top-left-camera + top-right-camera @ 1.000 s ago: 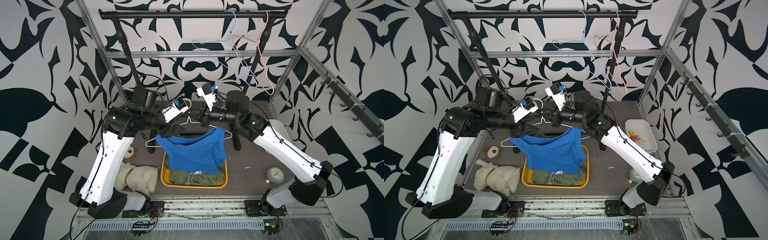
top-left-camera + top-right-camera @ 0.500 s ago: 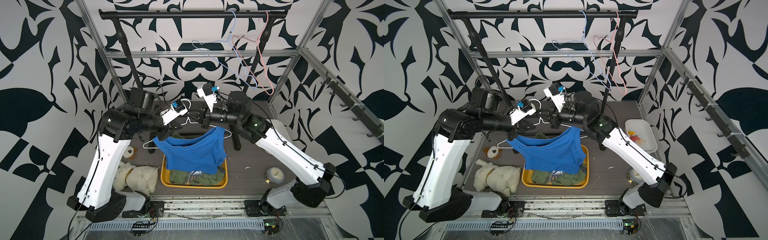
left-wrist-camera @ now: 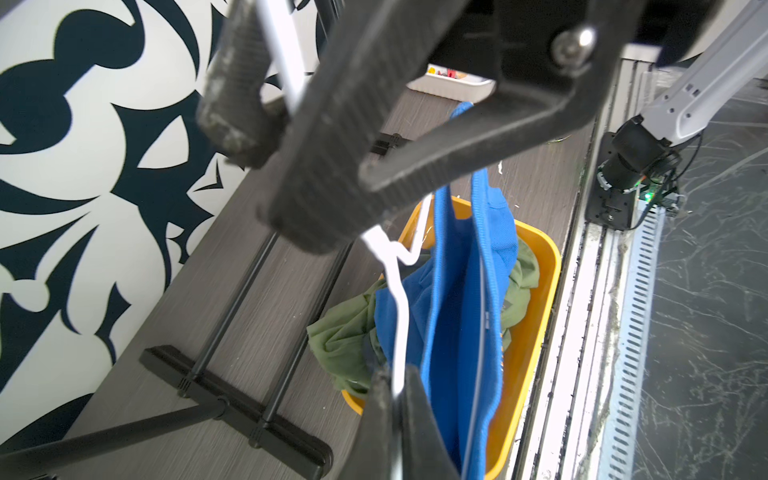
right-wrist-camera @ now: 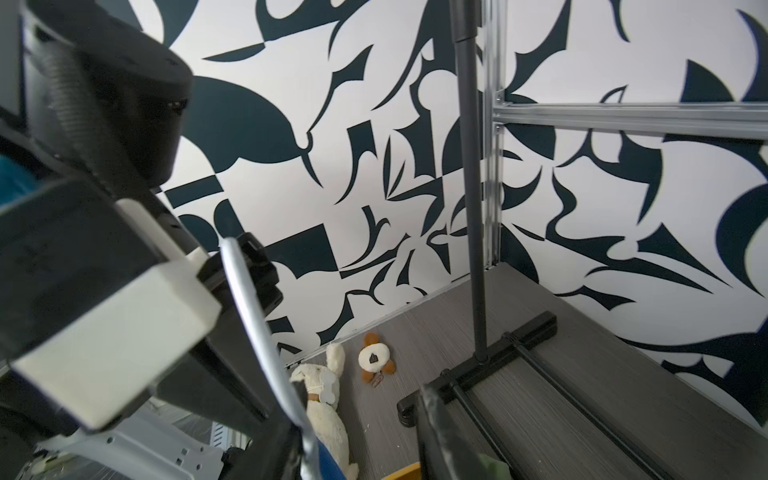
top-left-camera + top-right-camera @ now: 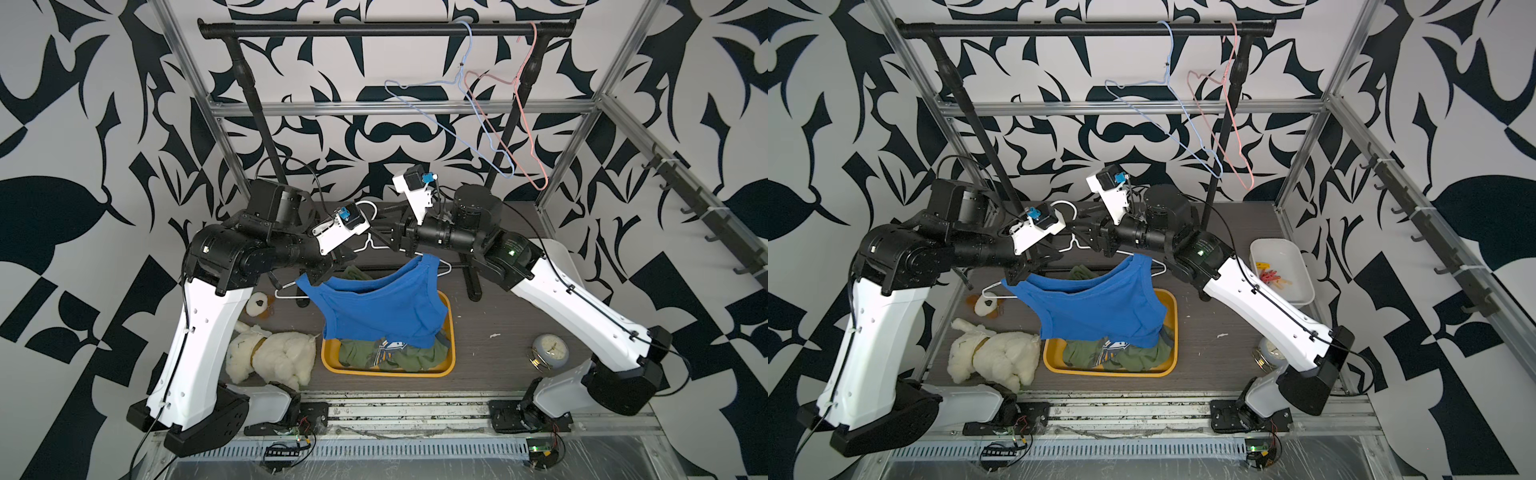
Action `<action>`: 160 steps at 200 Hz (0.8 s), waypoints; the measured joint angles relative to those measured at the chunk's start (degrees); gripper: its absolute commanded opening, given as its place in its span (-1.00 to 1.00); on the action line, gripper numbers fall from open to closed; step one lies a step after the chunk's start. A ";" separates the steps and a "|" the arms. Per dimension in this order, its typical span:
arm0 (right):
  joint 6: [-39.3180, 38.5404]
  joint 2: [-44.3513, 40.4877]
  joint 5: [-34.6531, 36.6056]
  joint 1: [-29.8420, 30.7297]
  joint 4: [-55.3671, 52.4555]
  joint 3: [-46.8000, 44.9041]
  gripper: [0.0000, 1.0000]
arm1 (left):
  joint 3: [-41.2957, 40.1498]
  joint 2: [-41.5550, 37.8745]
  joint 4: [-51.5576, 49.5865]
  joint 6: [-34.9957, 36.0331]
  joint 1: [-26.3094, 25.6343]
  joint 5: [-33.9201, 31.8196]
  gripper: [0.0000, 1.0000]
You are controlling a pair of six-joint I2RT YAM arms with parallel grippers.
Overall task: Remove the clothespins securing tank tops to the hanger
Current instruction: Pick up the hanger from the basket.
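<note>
Black-and-white patterned walls closed round a grey wood-grain table, with a black tube garment rack standing at 12 o'clock. Mid-table, above a glossy yellow tray of crumpled olive tank tops, I had the soft knit blue tank top draped on a thin white wire hanger. The hanger's long axis ran from about 9 o'clock to 3 o'clock in both top views.

My left gripper was pressed tight on the wire at the 9 o'clock side of the neck and, as I judged it, bore the load. My right gripper sat at the neck below the hook, its fingers spread with the wire loose between them, gripping nothing. The blue top's free strap lay just at 5 o'clock from those fingers, so I judged the right arm the nearer for any work there.

A white bin at 3 o'clock held the small plastic clothespins, coral and yellow. I could find none on the blue top. The strap beside the left fingers was partly hidden, though, so one may have sat there.
</note>
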 measured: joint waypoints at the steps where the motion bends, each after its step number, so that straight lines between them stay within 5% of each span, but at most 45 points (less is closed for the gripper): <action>1: 0.00 -0.07 0.22 0.00 -0.04 -0.02 -0.11 | 0.00 0.00 0.02 0.00 0.00 -0.02 -1.00; 73: -0.04 -12.81 22.43 -1.07 -3.21 -6.78 -0.08 | 1.42 -0.59 0.24 -0.22 0.00 -0.70 -1.00; 160: 5.46 -18.82 30.12 -1.07 -9.86 -18.29 0.01 | 5.27 -0.20 1.64 -2.40 0.00 -1.44 -1.00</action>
